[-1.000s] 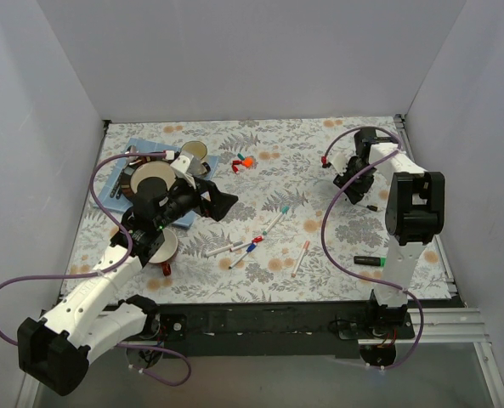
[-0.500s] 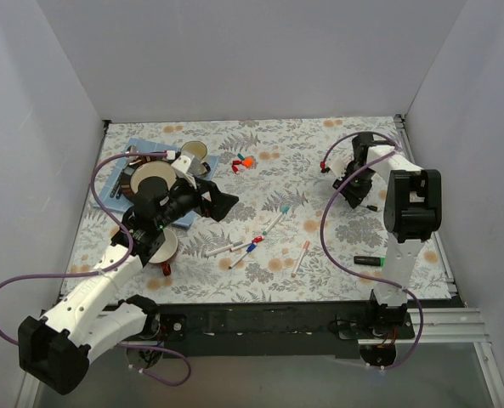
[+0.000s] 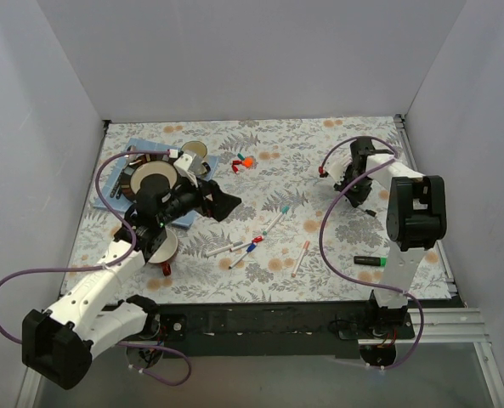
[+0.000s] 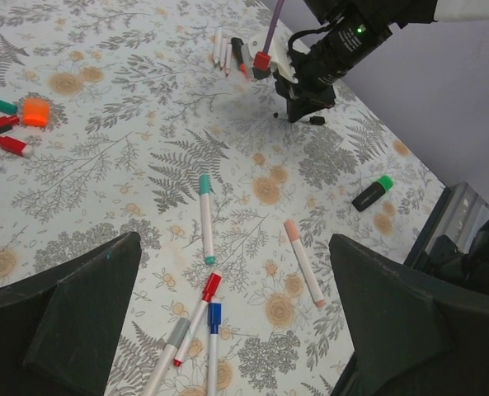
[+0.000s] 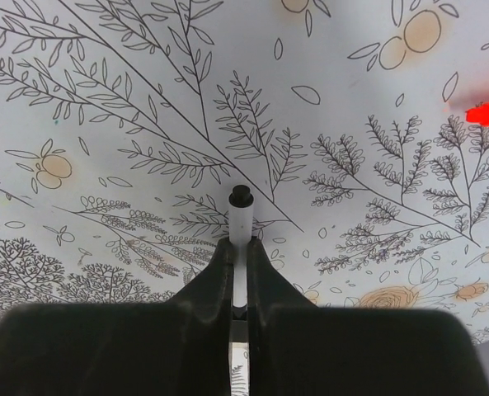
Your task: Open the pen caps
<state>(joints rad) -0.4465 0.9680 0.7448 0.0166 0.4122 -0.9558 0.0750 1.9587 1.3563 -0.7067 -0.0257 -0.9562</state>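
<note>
My right claw [image 5: 240,252] pinches a thin white pen [image 5: 241,216] beyond the green-capped marker [image 3: 368,260]. My left claw [image 4: 236,313] gapes wide and should next seize its cap.

Floral cloth [image 3: 285,144] carries a blue mat [image 3: 143,145].

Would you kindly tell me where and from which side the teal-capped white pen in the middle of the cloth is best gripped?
Take the teal-capped pen by its white barrel, mid-length, coming straight down with jaws across it. It lies flat with bare cloth on both sides there, and that grip likely leaves the teal cap free to pull off.
</note>
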